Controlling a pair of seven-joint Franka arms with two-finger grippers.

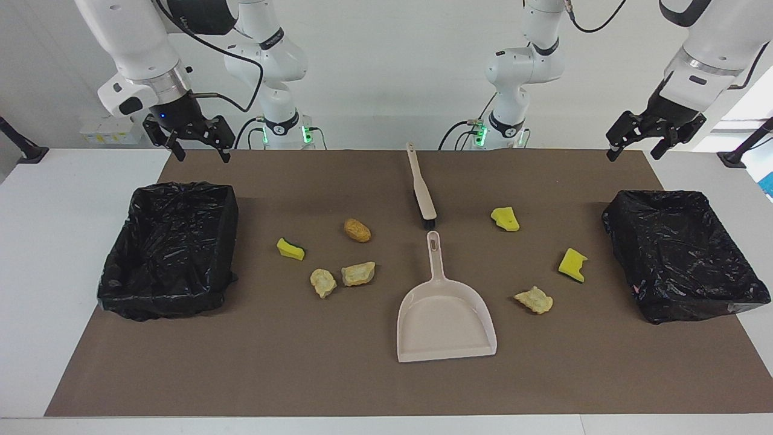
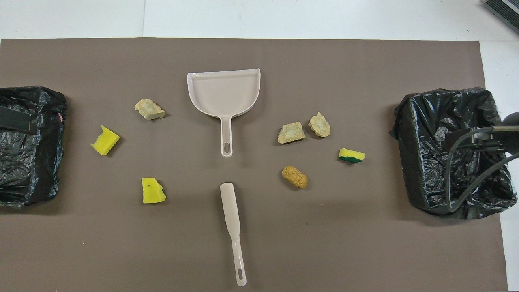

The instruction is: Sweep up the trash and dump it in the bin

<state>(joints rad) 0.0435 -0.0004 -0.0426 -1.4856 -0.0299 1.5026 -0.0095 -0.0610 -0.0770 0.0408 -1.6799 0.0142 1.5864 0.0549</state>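
**Both arms wait raised; no tool picked up yet**

The right gripper (image 1: 194, 142) hangs with fingers apart and nothing in them above the near edge of one bin (image 1: 171, 248); the left gripper (image 1: 654, 138) does the same by the other bin (image 1: 682, 254). Below and between them lie the brush (image 1: 421, 188) and dustpan (image 1: 444, 314), the pan's handle almost meeting the brush's head, untouched. The trash (image 1: 357, 230) is scattered on the worktop (image 1: 338, 362): four pieces toward the right gripper's bin, three toward the left's. A good start, I judge, is gripping the brush mid-handle, the pan by its handle, keeping the pan's lip flat on the worktop.
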